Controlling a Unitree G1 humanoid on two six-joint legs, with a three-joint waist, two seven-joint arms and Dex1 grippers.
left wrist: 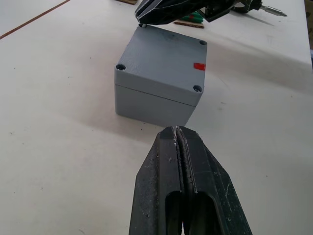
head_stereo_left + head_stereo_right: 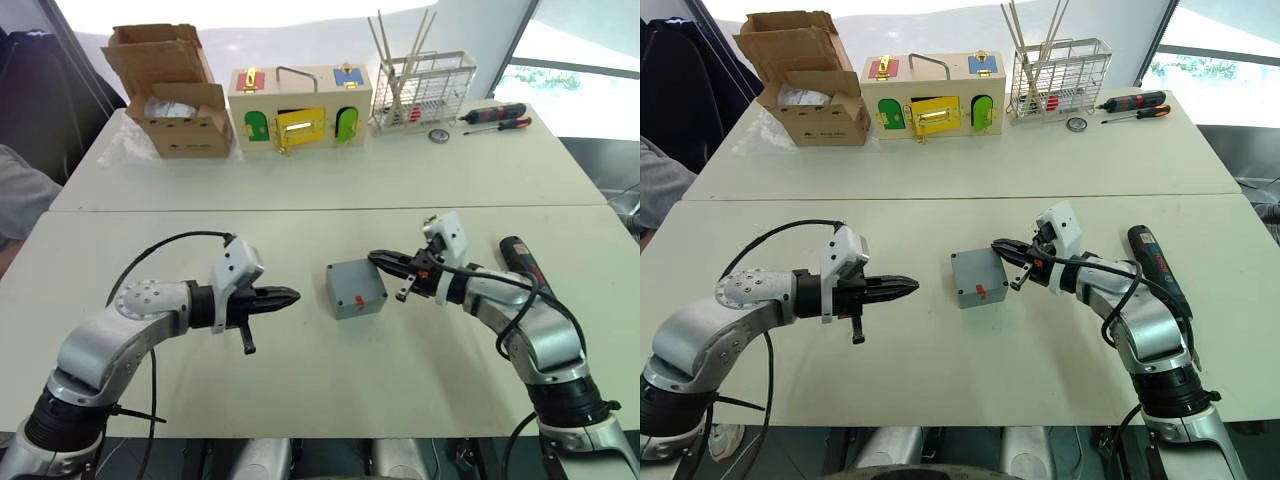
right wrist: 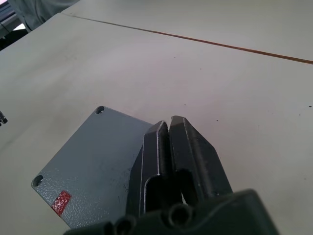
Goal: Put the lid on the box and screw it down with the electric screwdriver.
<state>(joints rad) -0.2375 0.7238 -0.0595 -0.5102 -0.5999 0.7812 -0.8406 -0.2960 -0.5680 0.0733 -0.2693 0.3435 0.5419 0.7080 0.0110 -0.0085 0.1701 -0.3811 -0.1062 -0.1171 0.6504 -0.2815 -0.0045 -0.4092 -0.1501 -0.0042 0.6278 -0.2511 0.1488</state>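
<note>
In the middle of the near table stands the grey box point(image 1: 146, 105), and the lid point(image 1: 161, 58) lies on top of it with a seam between them and a red mark on its top face. My left gripper point(image 2: 293, 296) is shut and empty, pointing at the box from the left, a short gap away. From the right, my right gripper point(image 2: 376, 258) is shut too, its tip resting at the lid's far right corner. The black electric screwdriver point(image 2: 522, 262) lies on the table to the right of my right forearm.
On the far table stand an open cardboard box point(image 2: 180, 100), a wooden box with coloured doors point(image 2: 300, 105), a wire rack point(image 2: 425, 90) and two hand screwdrivers point(image 2: 497, 115). A person's sleeve point(image 2: 15, 195) shows at the left edge.
</note>
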